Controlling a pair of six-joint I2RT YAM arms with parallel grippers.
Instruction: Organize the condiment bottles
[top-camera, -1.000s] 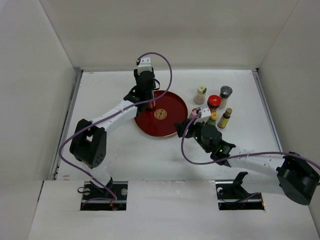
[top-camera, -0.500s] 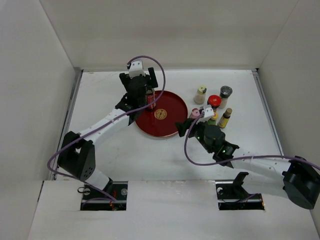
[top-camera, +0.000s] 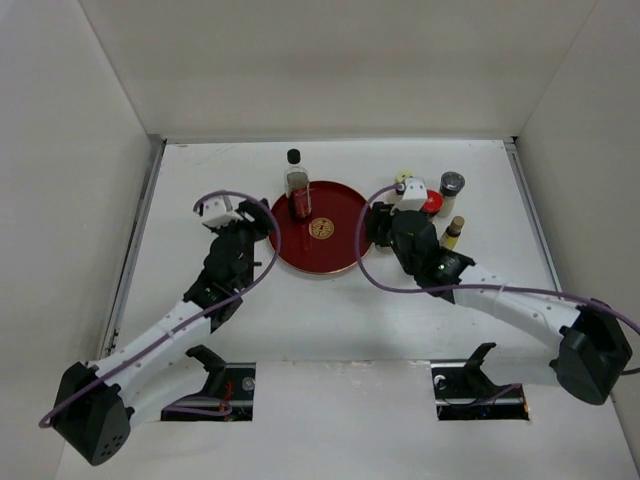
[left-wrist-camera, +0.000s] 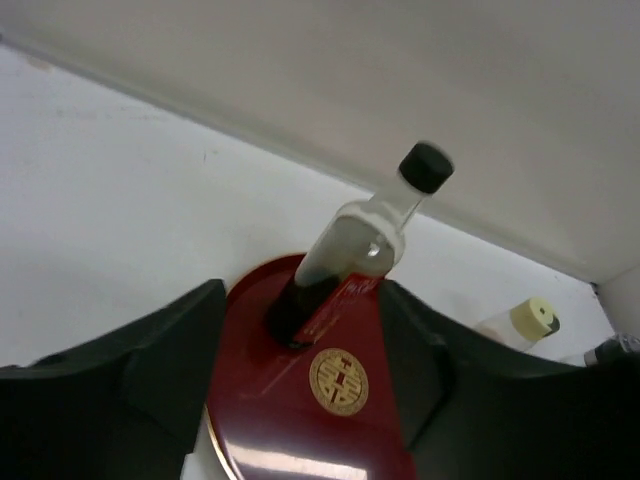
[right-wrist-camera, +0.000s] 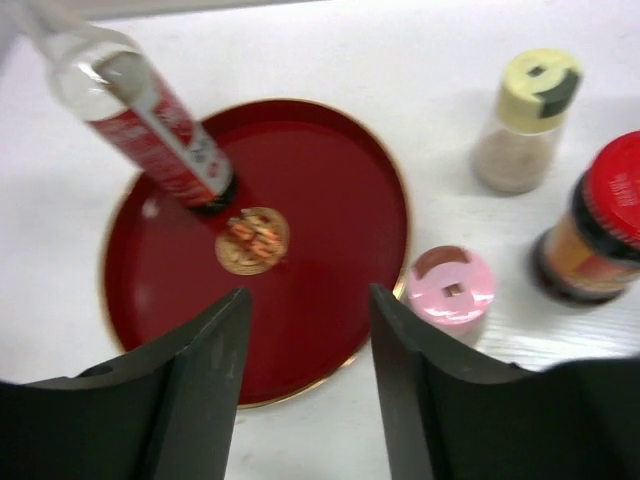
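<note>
A tall clear glass bottle (top-camera: 296, 188) with a black cap stands upright on the back left of the round red tray (top-camera: 340, 246). My left gripper (top-camera: 262, 222) sits just off the tray's left rim, open and empty; in its wrist view the bottle (left-wrist-camera: 358, 245) rises ahead between the fingers (left-wrist-camera: 170, 350). My right gripper (top-camera: 376, 226) hovers at the tray's right rim, open and empty. Beside its right finger (right-wrist-camera: 400, 360) stands a pink-capped bottle (right-wrist-camera: 450, 287). Further right are a cream-capped shaker (right-wrist-camera: 528, 115) and a red-capped jar (right-wrist-camera: 600, 225).
A grey-capped jar (top-camera: 452, 184) and a gold-capped bottle (top-camera: 451, 235) stand to the right of the red-capped jar (top-camera: 431, 201). White walls enclose the table on three sides, the back one close behind the tall bottle.
My left gripper opened off the tall bottle, left it standing on the tray, and drew back to the near left. My right gripper moved toward the back, along the tray's right rim.
</note>
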